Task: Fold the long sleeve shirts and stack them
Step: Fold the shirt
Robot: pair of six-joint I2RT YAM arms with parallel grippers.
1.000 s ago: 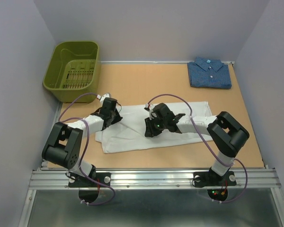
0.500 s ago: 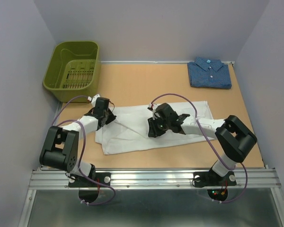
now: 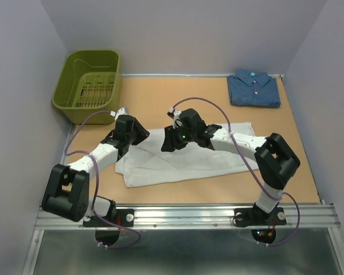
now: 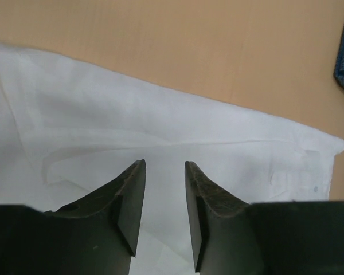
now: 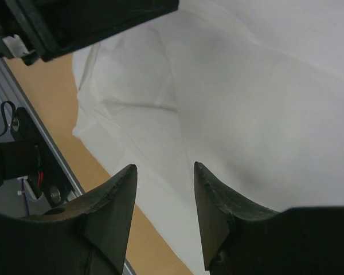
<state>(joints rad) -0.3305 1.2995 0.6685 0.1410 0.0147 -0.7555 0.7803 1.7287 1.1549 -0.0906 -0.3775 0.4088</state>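
Note:
The white long sleeve shirt (image 3: 178, 163) lies flat and partly folded across the middle of the table. The dark blue shirt (image 3: 253, 89) sits folded at the far right corner. My left gripper (image 3: 140, 135) hovers over the white shirt's left end. In the left wrist view it (image 4: 163, 165) is open, with only white cloth (image 4: 189, 132) below. My right gripper (image 3: 167, 142) is over the shirt's upper middle, pointing toward the left arm. In the right wrist view it (image 5: 163, 167) is open and holds nothing, above the white shirt (image 5: 246, 103).
A green basket (image 3: 89, 77) stands at the far left corner. Purple walls close in the table on three sides. The metal rail (image 3: 183, 216) with both arm bases runs along the near edge. The left arm (image 5: 92, 23) shows close in the right wrist view.
Both grippers have opened wider. The right gripper has moved left and farther back over the white shirt; the left gripper has risen a little.

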